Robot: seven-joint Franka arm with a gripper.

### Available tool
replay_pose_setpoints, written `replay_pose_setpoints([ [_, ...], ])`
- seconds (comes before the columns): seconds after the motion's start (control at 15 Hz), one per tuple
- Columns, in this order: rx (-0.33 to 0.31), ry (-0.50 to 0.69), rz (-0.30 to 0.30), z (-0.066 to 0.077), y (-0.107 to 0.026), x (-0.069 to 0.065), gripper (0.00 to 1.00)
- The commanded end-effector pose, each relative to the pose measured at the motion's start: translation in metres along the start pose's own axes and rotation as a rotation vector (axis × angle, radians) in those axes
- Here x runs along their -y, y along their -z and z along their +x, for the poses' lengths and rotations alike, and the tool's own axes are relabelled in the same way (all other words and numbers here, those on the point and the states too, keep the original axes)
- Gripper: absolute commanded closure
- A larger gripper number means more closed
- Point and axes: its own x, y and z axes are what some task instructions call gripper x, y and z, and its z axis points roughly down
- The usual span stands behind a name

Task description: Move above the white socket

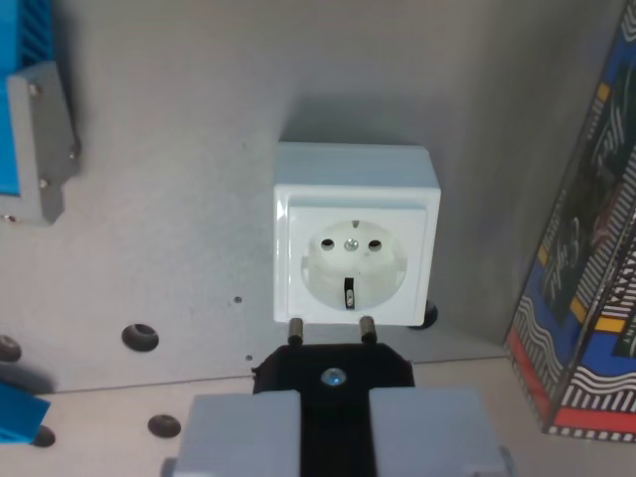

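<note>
The gripper [333,422] is cut off by the bottom edge; only its grey fingers [243,432] show. The black plug [333,373] is partly hidden between them. A patterned box [586,288] runs off the right edge. Blue and grey parts [35,129] are cropped at the left edge and blurred, identity undetermined.

A grey board [179,199] with round holes [140,337] carries a blue and grey block [35,129] at the wrist view's left and a striped, colourful box [586,288] at its right.
</note>
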Motion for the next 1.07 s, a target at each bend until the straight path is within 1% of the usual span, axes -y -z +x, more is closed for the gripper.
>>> replay_pose_setpoints([
  [0.07,-0.093,-0.058,0.035,-0.005,-0.018,-0.005,1.0],
  [0.33,-0.088,-0.066,0.038,-0.01,-0.036,-0.006,1.0],
  [0.53,-0.09,-0.069,0.037,-0.014,-0.046,-0.008,1.0],
  [0.8,-0.097,-0.068,0.04,-0.019,-0.056,-0.009,1.0],
  [1.07,-0.1,-0.065,0.041,-0.023,-0.061,-0.01,1.0],
])
